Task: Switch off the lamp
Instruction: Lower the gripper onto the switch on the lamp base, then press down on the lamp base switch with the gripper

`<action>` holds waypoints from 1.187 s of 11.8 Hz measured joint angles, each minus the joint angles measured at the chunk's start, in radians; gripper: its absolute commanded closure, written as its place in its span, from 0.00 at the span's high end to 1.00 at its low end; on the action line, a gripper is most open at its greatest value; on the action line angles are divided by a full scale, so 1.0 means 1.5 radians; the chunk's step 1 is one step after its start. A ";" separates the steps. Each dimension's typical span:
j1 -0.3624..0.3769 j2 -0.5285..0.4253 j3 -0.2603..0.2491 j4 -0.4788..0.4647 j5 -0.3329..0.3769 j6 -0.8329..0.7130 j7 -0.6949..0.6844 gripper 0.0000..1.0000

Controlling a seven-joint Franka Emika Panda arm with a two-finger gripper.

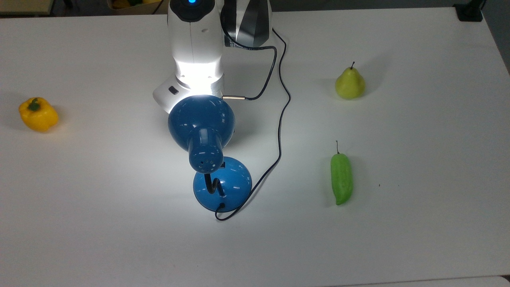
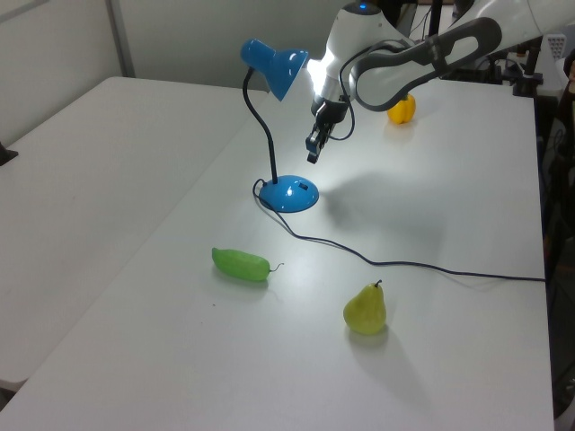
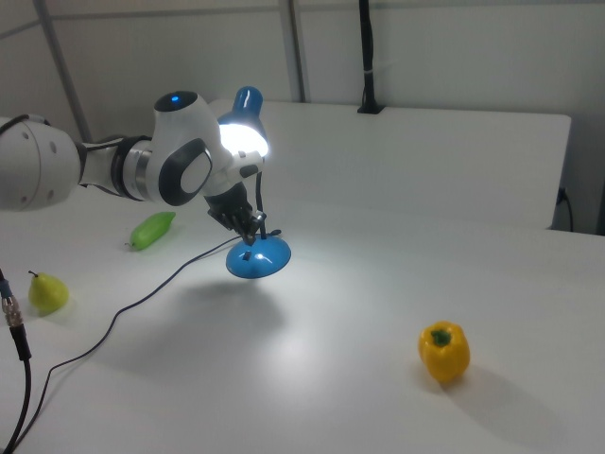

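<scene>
Standing near the middle of the white table [image 1: 99, 223], the lamp [image 1: 201, 121] is seen lit, its shade tipped toward the arm. The gripper [image 2: 313, 151] is held under the shade, above the round base [image 2: 289, 193]; whether it is open cannot be told.

Yellow pepper [image 1: 38, 114], pear [image 1: 350, 83] and green pepper [image 1: 341, 178] lie well apart.

A glossy blue finish is shown on the lamp [image 1: 201, 123]; a smooth, matt white surface on the tabletop [image 1: 398, 223].
</scene>
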 measured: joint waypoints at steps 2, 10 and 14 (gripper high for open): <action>0.004 0.013 0.000 -0.009 0.000 0.034 0.000 0.00; 0.009 0.028 0.005 -0.027 0.000 0.063 0.000 0.00; 0.011 0.038 0.009 -0.028 0.000 0.094 0.000 0.00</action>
